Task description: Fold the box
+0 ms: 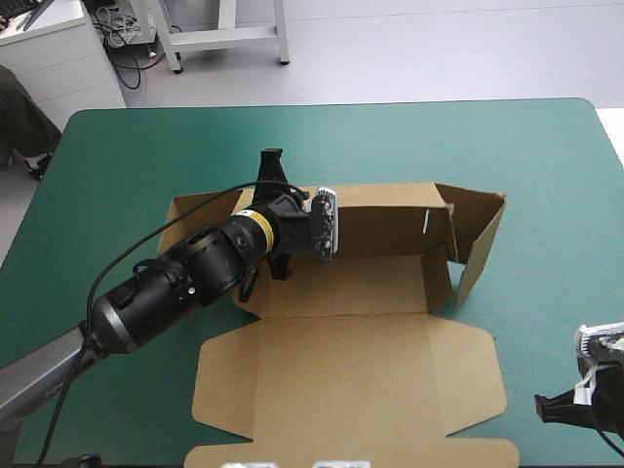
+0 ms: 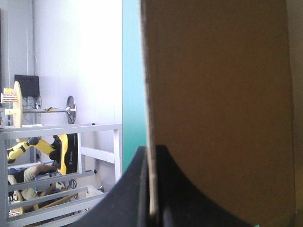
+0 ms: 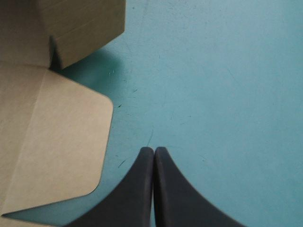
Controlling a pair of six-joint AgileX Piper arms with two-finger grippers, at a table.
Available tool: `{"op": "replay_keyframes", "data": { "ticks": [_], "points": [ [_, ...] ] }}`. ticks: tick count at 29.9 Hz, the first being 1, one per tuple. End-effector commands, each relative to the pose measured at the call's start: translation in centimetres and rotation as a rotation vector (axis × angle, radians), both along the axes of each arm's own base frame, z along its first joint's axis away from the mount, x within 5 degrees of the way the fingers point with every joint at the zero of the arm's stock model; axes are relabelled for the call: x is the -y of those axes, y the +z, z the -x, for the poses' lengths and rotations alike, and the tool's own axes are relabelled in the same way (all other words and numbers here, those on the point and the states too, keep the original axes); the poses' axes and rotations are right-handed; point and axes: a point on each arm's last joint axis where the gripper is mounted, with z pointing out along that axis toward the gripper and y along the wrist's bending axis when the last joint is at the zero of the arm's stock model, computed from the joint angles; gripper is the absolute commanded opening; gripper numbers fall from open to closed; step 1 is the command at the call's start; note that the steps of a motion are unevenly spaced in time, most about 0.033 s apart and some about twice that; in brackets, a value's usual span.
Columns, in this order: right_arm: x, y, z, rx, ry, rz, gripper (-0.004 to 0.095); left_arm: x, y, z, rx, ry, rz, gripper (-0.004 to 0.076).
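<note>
two grippers, one working: the left gripper (image 2: 150, 156) pinches the raised far wall of the brown box (image 1: 341, 361), mid-table, apparently to hold it upright for tucking. the right gripper (image 3: 154, 151) hovers, fingers pressed together and empty, over the teal-green cover (image 3: 227, 71) beside the flat lid (image 3: 52, 142).

Noted teal-green cover (image 1: 468, 146) spread flat across table (image 1: 341, 105), rounded at both far corners. Carried fine dark scratches and scuffs, seen close in right wrist view.
</note>
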Motion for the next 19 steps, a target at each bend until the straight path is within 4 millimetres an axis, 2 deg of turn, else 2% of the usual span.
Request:
{"op": "replay_keyframes", "data": {
  "ticks": [1, 6, 14, 19],
  "points": [
    [0.0, 1.2, -0.2, 0.07, -0.003, -0.001, -0.0023, -0.6, 1.3, 0.8, 0.088, -0.027, 0.079, -0.0032],
    [0.0, 1.2, -0.2, 0.072, -0.001, -0.005, -0.0023, -0.3, -0.8, 0.3, 0.062, 0.006, 0.053, -0.0032],
    [-0.3, 1.2, -0.2, 0.073, 0.017, -0.037, -0.0023, 0.1, -1.9, -0.4, 0.057, 0.047, 0.051, -0.0032],
    [-0.3, 1.3, -0.3, 0.085, 0.02, -0.035, -0.0023, -0.5, -4.6, -0.4, 0.043, 0.083, 0.002, -0.0032]
  ]
}}
